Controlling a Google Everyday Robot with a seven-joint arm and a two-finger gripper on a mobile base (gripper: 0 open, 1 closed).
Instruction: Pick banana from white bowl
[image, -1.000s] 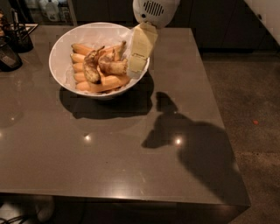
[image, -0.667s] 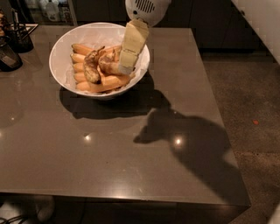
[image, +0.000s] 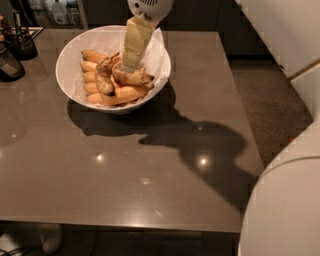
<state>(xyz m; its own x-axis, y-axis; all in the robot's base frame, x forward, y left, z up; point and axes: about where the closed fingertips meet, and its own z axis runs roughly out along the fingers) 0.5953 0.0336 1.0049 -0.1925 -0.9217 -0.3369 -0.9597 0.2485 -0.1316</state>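
Observation:
The white bowl stands at the back left of the grey table, lined with crinkled white paper. It holds several yellow bananas, some browned. My gripper reaches down from the top of the view toward the bowl. Its pale fingers point down onto a browned banana in the middle of the pile. The fingertips hang above that banana.
Small dark containers stand at the table's far left edge. The grey table stretches in front of the bowl, carrying the arm's shadow. A white part of the robot body fills the lower right corner.
The gripper has moved left, from over the bowl's right rim to the middle of the banana pile. The robot body now shows at the right.

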